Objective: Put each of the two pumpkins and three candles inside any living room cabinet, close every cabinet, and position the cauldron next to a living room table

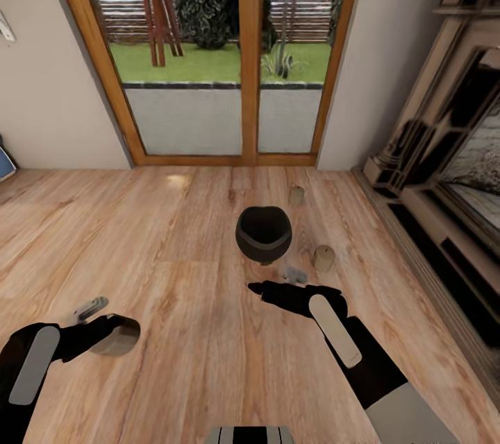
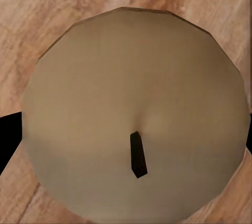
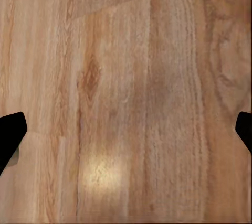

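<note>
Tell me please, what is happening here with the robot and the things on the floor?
The robot stands on a wooden floor facing a glass door. Its left pincer holds one candle. The right pincer is open and empty, hovering just in front of the black cauldron. Two more candles stand on the floor to the cauldron's right.

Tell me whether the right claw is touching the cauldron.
Apart. The head view shows the right claw short of the cauldron, with a strip of bare wooden floor between them; the right wrist view shows just floor between its fingertips.
</note>
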### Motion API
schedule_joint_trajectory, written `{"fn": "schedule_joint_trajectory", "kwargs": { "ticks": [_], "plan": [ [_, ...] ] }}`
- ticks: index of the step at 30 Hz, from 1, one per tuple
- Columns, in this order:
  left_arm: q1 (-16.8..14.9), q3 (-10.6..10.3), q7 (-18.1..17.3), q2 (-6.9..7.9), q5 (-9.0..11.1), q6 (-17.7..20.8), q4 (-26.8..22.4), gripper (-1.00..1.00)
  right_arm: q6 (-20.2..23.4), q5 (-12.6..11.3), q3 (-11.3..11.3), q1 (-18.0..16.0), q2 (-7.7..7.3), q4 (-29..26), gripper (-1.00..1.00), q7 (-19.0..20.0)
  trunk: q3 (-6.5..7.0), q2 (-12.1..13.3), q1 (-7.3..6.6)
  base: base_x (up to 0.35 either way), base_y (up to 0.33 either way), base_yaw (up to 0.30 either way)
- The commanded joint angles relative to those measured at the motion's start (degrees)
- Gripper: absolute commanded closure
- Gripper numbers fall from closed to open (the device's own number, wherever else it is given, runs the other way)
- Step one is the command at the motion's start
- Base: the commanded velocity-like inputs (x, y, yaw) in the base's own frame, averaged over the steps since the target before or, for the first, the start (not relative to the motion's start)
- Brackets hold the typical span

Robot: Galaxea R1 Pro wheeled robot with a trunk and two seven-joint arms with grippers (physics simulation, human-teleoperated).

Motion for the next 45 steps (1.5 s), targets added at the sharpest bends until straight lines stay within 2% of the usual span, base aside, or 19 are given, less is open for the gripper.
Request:
{"fn": "schedule_joint_trajectory", "kwargs": {
  "ticks": [1,10,17,20,22,23,26,27,29,30,32,34,41,43,45],
  "plan": [
    [0.0,0.0,0.5,0.12,0.7,0.2,-0.1,1.00,0.1,-0.6,0.0,0.0,0.06,0.6,-1.00,-1.4,-0.11,0.0,-0.01,0.000,-0.038,-0.221],
    [0.1,0.2,0.5,0.55,0.7,0.2,-0.2,1.00,-2.3,-0.7,0.0,0.0,0.19,1.4,-1.00,-13.2,-0.67,0.0,-0.01,0.000,-0.174,-0.222],
    [0.1,0.8,0.5,0.84,0.6,0.3,-2.0,1.00,-2.6,-0.7,-0.1,0.0,0.32,1.5,-1.00,-14.7,-1.12,0.0,-0.01,0.016,-0.031,-0.218],
    [0.1,0.8,0.5,3.02,0.8,0.4,-3.0,1.00,-2.9,-0.7,0.0,0.0,0.47,1.4,-1.00,-15.3,-1.29,0.0,-0.01,0.172,-0.135,-0.153],
    [0.1,0.9,0.4,4.89,2.0,0.8,-5.1,1.00,-3.8,-0.7,0.1,0.0,0.45,1.4,-1.00,-15.5,-1.32,0.0,-0.01,0.172,-0.143,-0.042],
    [0.2,0.9,0.4,5.68,3.2,0.9,-6.5,1.00,-4.2,-0.7,0.1,0.0,0.42,1.3,-1.00,-15.6,-1.33,0.0,-0.01,0.126,-0.122,-0.021],
    [2.4,0.9,0.4,9.78,9.5,1.1,-10.2,1.00,-5.0,-0.6,0.1,0.0,0.45,1.4,-1.00,-16.0,-1.33,0.0,-0.01,0.049,-0.051,-0.007],
    [4.0,0.8,0.4,11.73,14.5,1.1,-11.8,1.00,-5.1,-0.6,0.0,0.0,0.45,1.3,-1.00,-17.3,-1.34,0.0,-0.01,0.015,-0.016,-0.002],
    [6.0,0.6,0.4,14.07,21.4,1.1,-13.0,1.00,-5.1,-0.7,0.0,0.0,0.51,1.1,-1.00,-20.7,-1.34,0.0,-0.01,0.008,-0.008,-0.001],
    [6.8,0.3,0.4,15.58,25.0,1.1,-13.4,1.00,-5.1,-0.7,0.1,0.0,0.53,1.1,-1.00,-24.1,-1.34,0.0,-0.01,0.003,-0.003,0.000],
    [7.4,0.2,0.4,16.94,27.3,1.1,-13.7,1.00,-5.2,-0.7,0.2,0.0,0.56,1.4,-1.00,-27.9,-1.34,0.0,-0.01,0.002,-0.002,0.000],
    [7.7,0.2,0.4,17.71,28.4,1.1,-13.8,1.00,-5.2,-0.6,0.2,0.0,0.51,1.6,-1.00,-30.3,-1.34,0.0,-0.01,0.023,0.000,0.000],
    [7.8,0.7,0.4,18.00,29.6,1.1,-14.0,1.00,-5.9,-0.7,0.2,-0.1,0.51,3.3,-1.00,-31.2,-1.34,0.0,-0.01,0.163,0.000,0.000],
    [7.8,0.8,0.4,18.01,31.4,1.1,-13.9,1.00,-5.8,-0.6,0.2,-0.1,0.48,3.0,-1.00,-31.1,-1.34,0.0,-0.01,0.038,0.000,0.000],
    [7.9,0.8,0.4,18.05,34.2,1.1,-13.9,1.00,-6.0,-0.7,0.2,-0.1,0.47,2.6,-1.00,-31.1,-1.34,0.0,-0.01,0.082,0.000,0.000]
  ]
}}
